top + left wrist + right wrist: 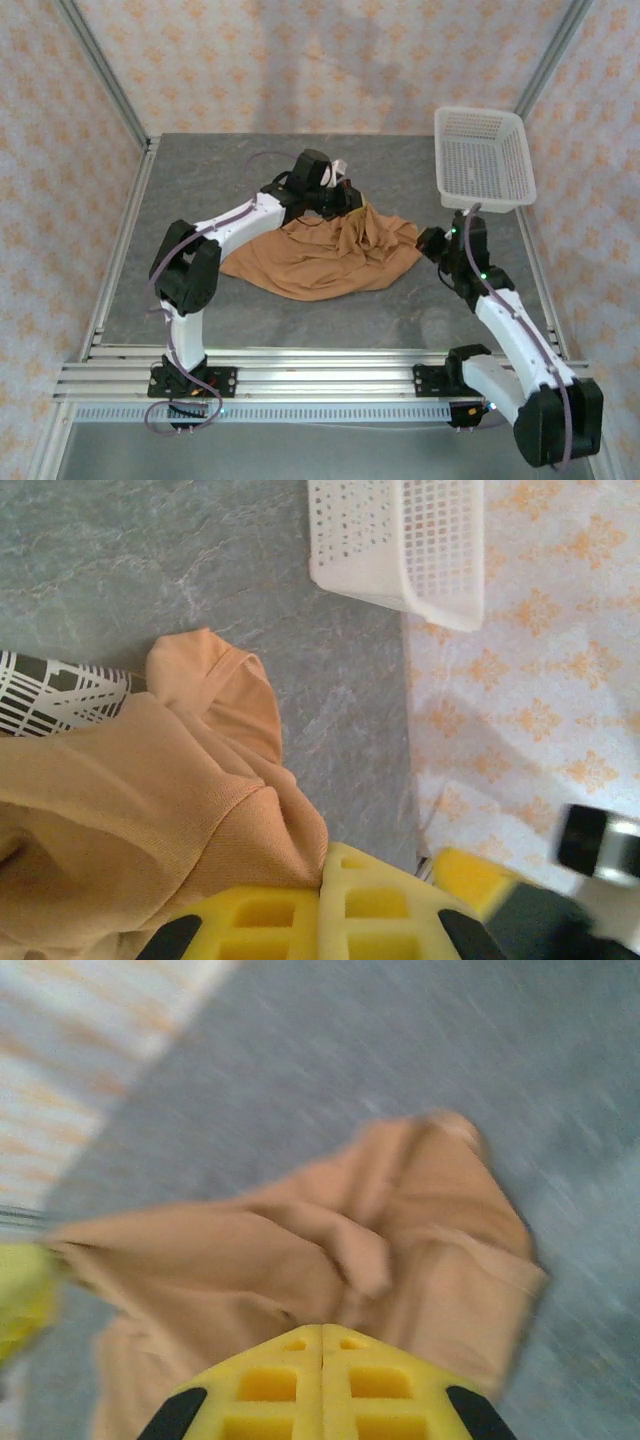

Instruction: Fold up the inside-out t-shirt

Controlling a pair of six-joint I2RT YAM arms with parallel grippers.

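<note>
Overhead, the inside-out t-shirt (330, 255) is lying lengthwise left-right; wrist views are showing left tool (322, 880) pinching it and right tool (322, 1338) empty

The shirt (330, 260) is heaped across the middle of the table (200, 180). Bare table lies open along the near rail (320, 375), across the far strip behind the heap, and down the left side. The left arm (225, 225) arches past the heap's left edge to its far side and bars the way there. The right arm (500, 310) stands at the heap's right tip. The basket (483, 155) takes up the far right corner, close behind that arm. Walls (60, 150) close in at left, far and right.
</note>
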